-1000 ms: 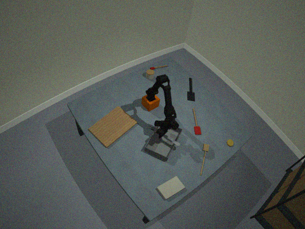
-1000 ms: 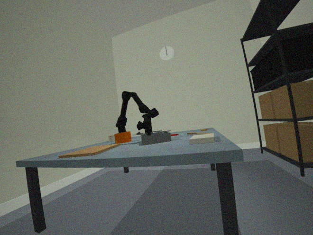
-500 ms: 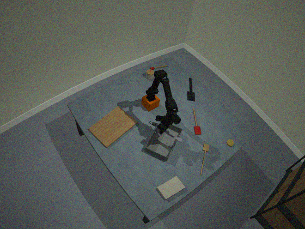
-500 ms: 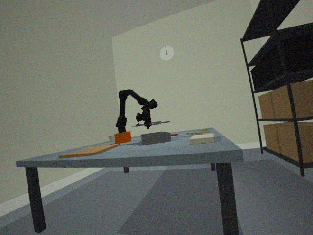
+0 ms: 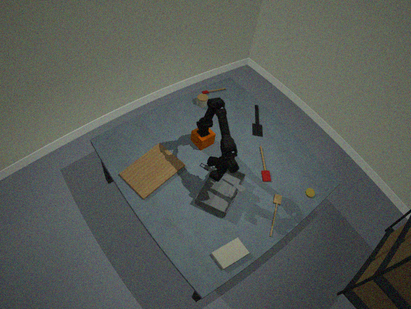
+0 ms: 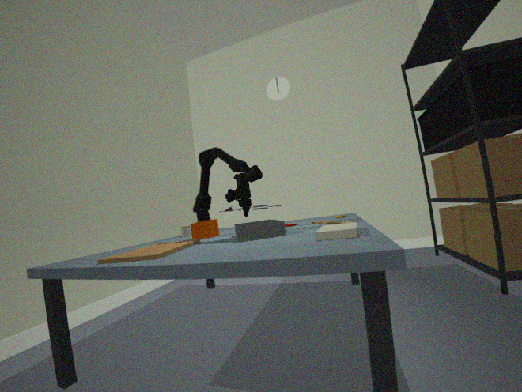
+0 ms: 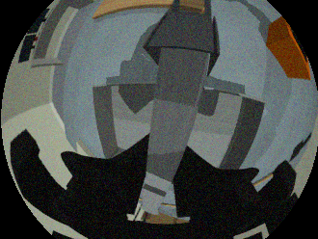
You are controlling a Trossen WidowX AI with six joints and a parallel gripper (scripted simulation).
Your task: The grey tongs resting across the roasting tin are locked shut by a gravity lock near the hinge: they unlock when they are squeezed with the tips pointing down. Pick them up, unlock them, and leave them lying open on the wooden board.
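The grey tongs (image 6: 268,206) (image 7: 174,116) hang roughly level above the roasting tin (image 5: 210,210) (image 6: 260,231) (image 7: 105,120). Their hinge end points toward the wooden board's side, at the top of the wrist view; their tips are at its bottom. My gripper (image 6: 246,215) (image 7: 162,136) points down and is shut on the tongs around the middle of their arms. The arms look close together; the lock's state cannot be told. In the top view the arm hides most of the tongs. The wooden board (image 5: 149,174) (image 6: 145,252) (image 7: 145,7) lies flat on the table.
An orange block (image 5: 202,140) (image 6: 204,229) (image 7: 288,48) stands near the board and the arm's base. A cream block (image 5: 230,253) (image 6: 336,231) lies beyond the tin. A red-headed spatula (image 5: 266,175), a wooden one (image 5: 278,199) and a yellow disc (image 5: 309,192) lie on the other side.
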